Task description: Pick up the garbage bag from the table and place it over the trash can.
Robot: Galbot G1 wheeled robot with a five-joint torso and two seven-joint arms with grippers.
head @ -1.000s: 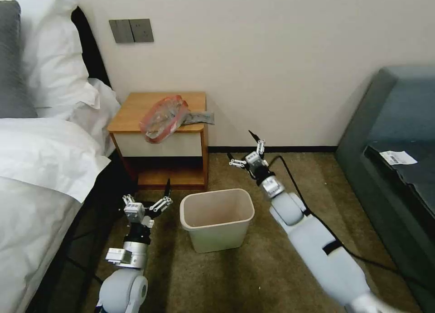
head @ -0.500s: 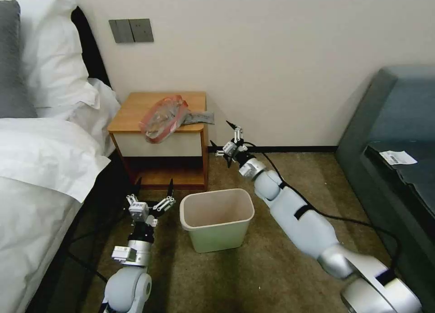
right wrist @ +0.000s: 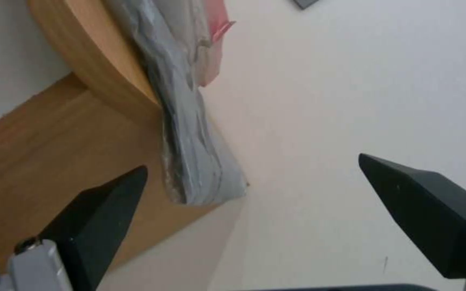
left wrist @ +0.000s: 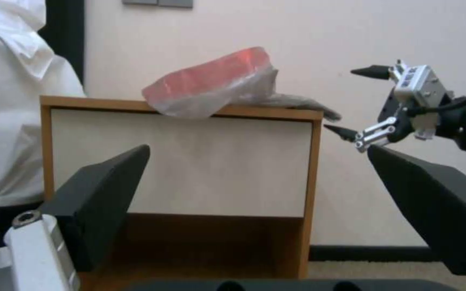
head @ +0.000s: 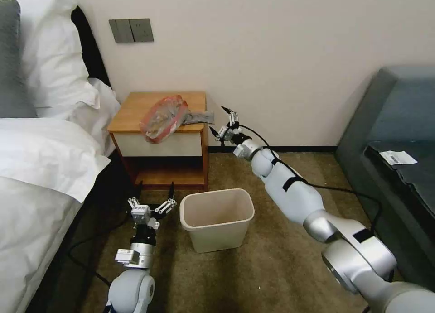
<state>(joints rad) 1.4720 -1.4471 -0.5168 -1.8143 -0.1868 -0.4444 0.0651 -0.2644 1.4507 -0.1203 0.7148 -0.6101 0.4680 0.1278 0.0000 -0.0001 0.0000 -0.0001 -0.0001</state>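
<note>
The garbage bag (head: 164, 116), crinkly grey plastic with a red rim, lies on the table (head: 136, 105), and its grey tail (head: 200, 117) hangs past the right edge. My right gripper (head: 217, 119) is open just right of that tail, level with the tabletop and not touching it. In the right wrist view the tail (right wrist: 190, 153) lies close ahead of the open right gripper (right wrist: 252, 161). The trash can (head: 222, 236) stands upright on the carpet in front of the table. My left gripper (head: 155, 189) is open and low, left of the can, facing the table front (left wrist: 179, 161) and the bag (left wrist: 211, 89).
A bed with white bedding (head: 41, 159) runs along the left, close to the table. A dark sofa (head: 398, 136) with a paper label fills the right. The wall (head: 281, 55) stands right behind the table. A black cable (head: 349, 193) trails over the carpet.
My right arm has stretched forward, carrying its open gripper from above the can to the table's right corner. The left gripper has stayed about where it was. The bag has not moved.
</note>
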